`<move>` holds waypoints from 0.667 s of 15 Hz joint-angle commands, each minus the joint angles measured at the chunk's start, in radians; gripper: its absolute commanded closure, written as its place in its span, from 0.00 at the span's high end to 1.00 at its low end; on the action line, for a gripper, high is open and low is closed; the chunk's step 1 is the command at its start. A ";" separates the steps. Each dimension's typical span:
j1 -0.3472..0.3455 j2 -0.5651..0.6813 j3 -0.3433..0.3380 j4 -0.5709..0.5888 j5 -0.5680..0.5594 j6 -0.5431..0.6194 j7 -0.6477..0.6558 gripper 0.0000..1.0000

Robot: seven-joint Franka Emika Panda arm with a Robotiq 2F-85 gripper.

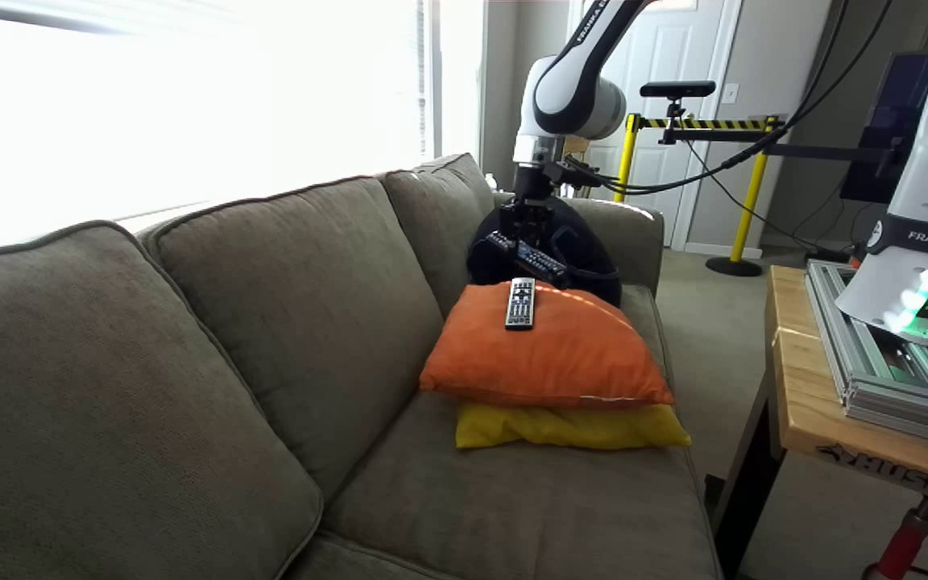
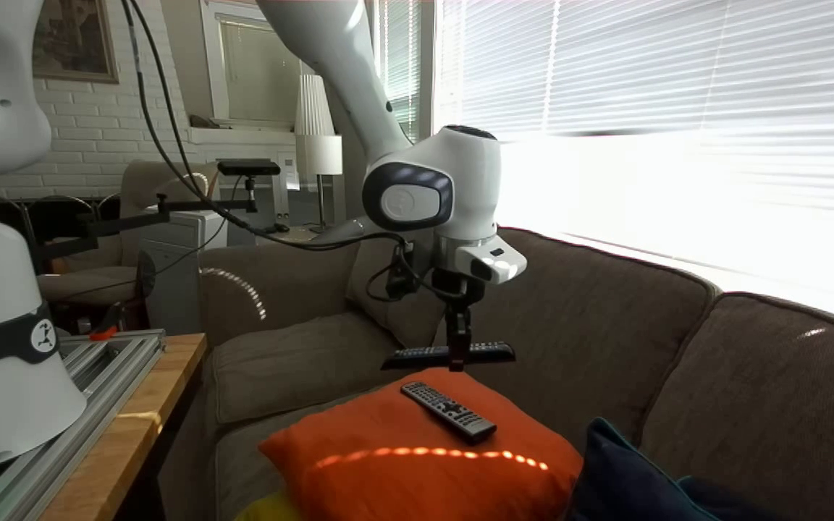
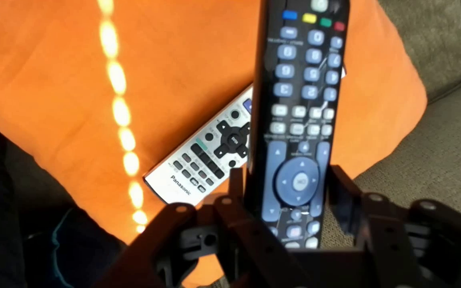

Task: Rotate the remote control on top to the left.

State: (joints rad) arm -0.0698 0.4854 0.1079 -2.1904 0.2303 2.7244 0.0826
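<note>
Since the sofa [image 1: 319,318] and the orange cushion [image 1: 553,354] are down under the tool [image 3: 286,178] and the black remote [image 3: 300,124] is hanging in its grip, I'd call this roughly halfway, maybe a bit past. The tool's clamped on that remote from both sides in the wrist view, and in an exterior view there's air between it and the silver remote [image 2: 449,411] below. So the big part, grabbing and lifting, looks done to me. The turn to the left? No clue tbh. In the wrist view it cuts across the silver one at an angle, but nothing tells me if that's the final heading. Remaining, I reckon: finish whatever turning is needed, then lower it and let go.

Headcount, big stuff first:
- sofa: 1, seat under the tool, back rising beside it
- orange cushion: 1, right below the tool
- dark navy bundle [image 1: 597,254]: at least 1, off to one side of the tool; might be two pieces, can't tell
- yellow cushion [image 1: 573,427]: 1, lower down from the tool, squashed beneath the orange one
- black remote: 1, in the tool, pretty sure it's the "top" one
- silver remote: 1, just below the tool, lying on the orange cushion
</note>
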 commanded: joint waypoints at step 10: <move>-0.036 0.081 0.011 0.134 -0.105 -0.223 -0.429 0.29</move>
State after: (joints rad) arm -0.1050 0.5309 0.1361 -2.1156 0.1941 2.5509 -0.2852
